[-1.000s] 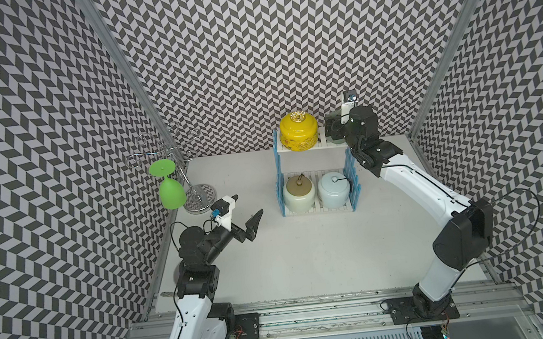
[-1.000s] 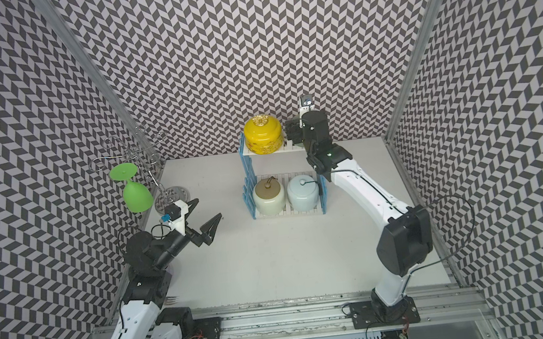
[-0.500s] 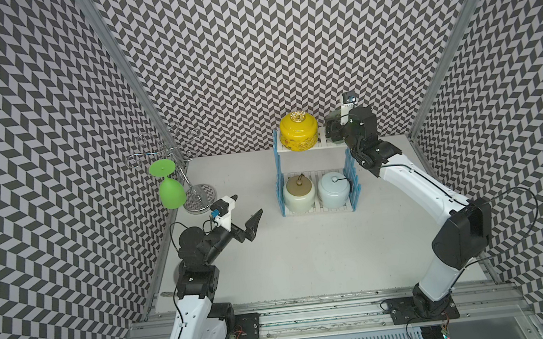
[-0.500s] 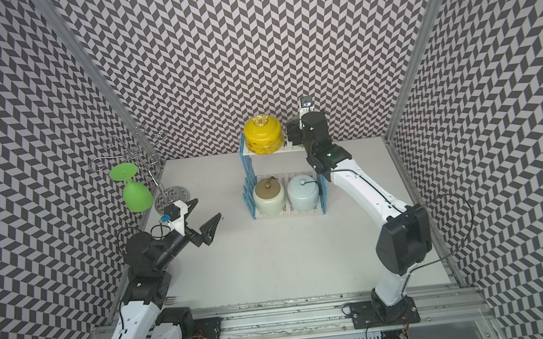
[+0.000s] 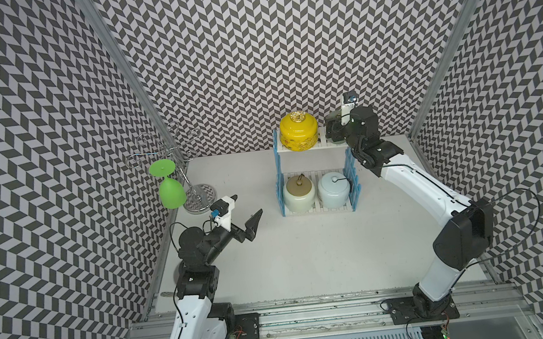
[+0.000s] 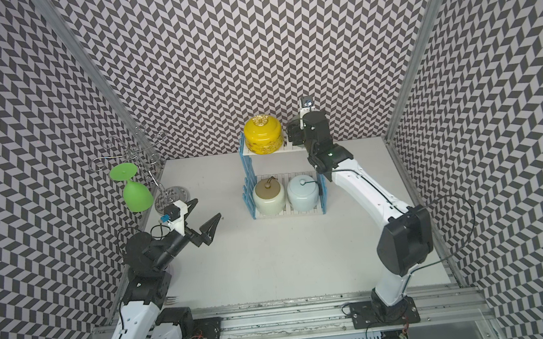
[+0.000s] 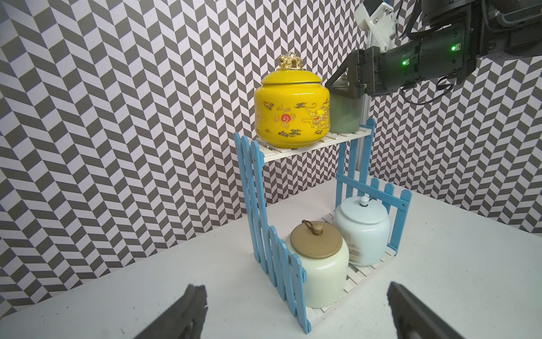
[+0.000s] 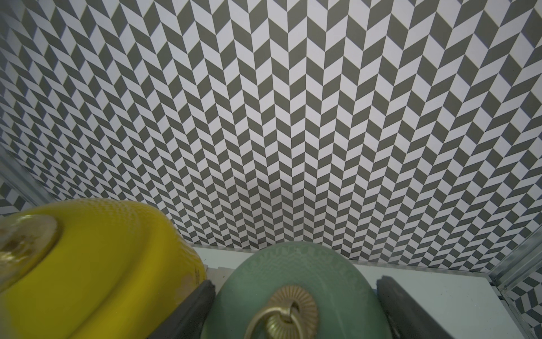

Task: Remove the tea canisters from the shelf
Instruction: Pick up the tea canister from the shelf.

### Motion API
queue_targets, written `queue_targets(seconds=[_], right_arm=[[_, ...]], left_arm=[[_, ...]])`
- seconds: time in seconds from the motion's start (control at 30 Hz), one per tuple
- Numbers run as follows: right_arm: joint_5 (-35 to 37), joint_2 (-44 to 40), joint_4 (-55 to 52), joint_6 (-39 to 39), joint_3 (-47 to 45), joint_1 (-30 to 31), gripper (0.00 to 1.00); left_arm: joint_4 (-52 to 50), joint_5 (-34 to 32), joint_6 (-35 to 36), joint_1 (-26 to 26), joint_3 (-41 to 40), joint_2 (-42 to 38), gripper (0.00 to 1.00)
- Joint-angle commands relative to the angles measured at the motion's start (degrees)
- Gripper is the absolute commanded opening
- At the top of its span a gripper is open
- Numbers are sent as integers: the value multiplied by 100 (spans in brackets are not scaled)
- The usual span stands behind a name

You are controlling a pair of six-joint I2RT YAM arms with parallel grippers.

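Observation:
The shelf stands at the back of the table, white boards between blue picket sides. On its top board a yellow canister with a gold knob stands beside a sage-green canister. My right gripper reaches over that top board. In the right wrist view its fingers press both sides of the sage-green canister, which rests on the board. On the lower board stand a cream canister with a tan lid and a pale blue canister. My left gripper hovers open and empty at the left.
A green goblet hangs upside down from a chrome wire stand at the back left. Patterned walls close in the table on three sides. A metal rail runs along the front edge.
The right gripper's fingers have closed in a little around the sage-green canister. The left arm has not moved.

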Motion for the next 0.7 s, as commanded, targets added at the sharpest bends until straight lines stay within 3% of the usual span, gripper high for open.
queue_targets(seconds=[0.0,0.4,0.67], right_arm=[[38,-468,316,74,-11,-36,45],[47,-1402,461,96,-608,-26,39],[3,-2390,641,255,-1653,8,35]], left_arm=[[129,74,-3,54,-34,-33,100],[140,15,16,58,-40,-33,100],[73,-51,33,85,1,57,100]])
